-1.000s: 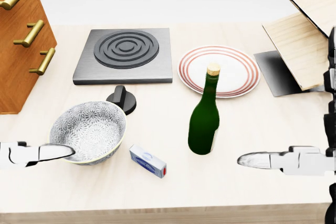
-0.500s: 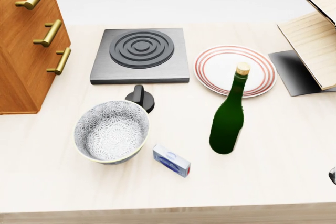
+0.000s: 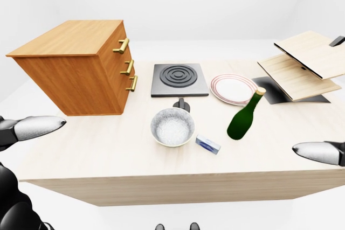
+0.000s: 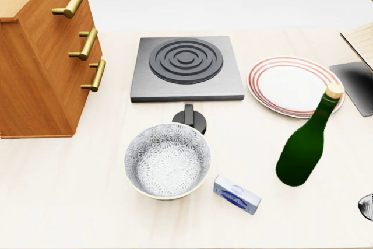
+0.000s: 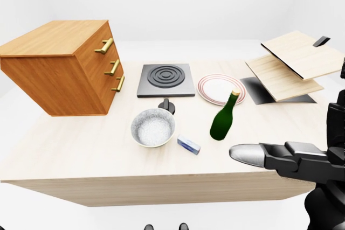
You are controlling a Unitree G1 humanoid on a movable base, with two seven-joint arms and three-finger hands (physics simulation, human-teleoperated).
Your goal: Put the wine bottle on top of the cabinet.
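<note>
While the bottle (image 4: 305, 150) stood upright on the table (image 3: 108, 154), untouched, the task remained at its start: no grasp made, no lift, no placing.

Bottle: green glass, cork stopper, lower right of the head view, just below the striped plate (image 4: 289, 84); its neck overlapped the plate's rim in that view.

Cabinet (image 3: 81, 68): wooden, three brass handles, upper left of the left-eye view, well apart from the bottle; its top showed nothing resting on it.

Between the two: hob (image 4: 186, 67), knob (image 4: 191, 119), patterned bowl (image 4: 168, 161), small blue box (image 4: 236, 195).

Left hand (image 3: 33, 129): one pale fingertip visible at the left edge of the left-eye view, clear of the table's things; whether the fingers were apart or together, cannot tell.

Right hand (image 5: 264, 156): a fingertip pointing left in the lower right of the right-eye view, near the bottle but not touching; finger state likewise cannot be told.

Left to do, by judgement: reach, close on the bottle, carry it across to the cabinet top, release.

Views compared: the head view showed the bowl's pattern and the box closely, but cut off the cabinet top and showed neither hand beyond a sliver at its lower right edge. Both eye views showed the whole cabinet, both hands between them, and the wooden boards (image 3: 304, 60) at upper right.
</note>
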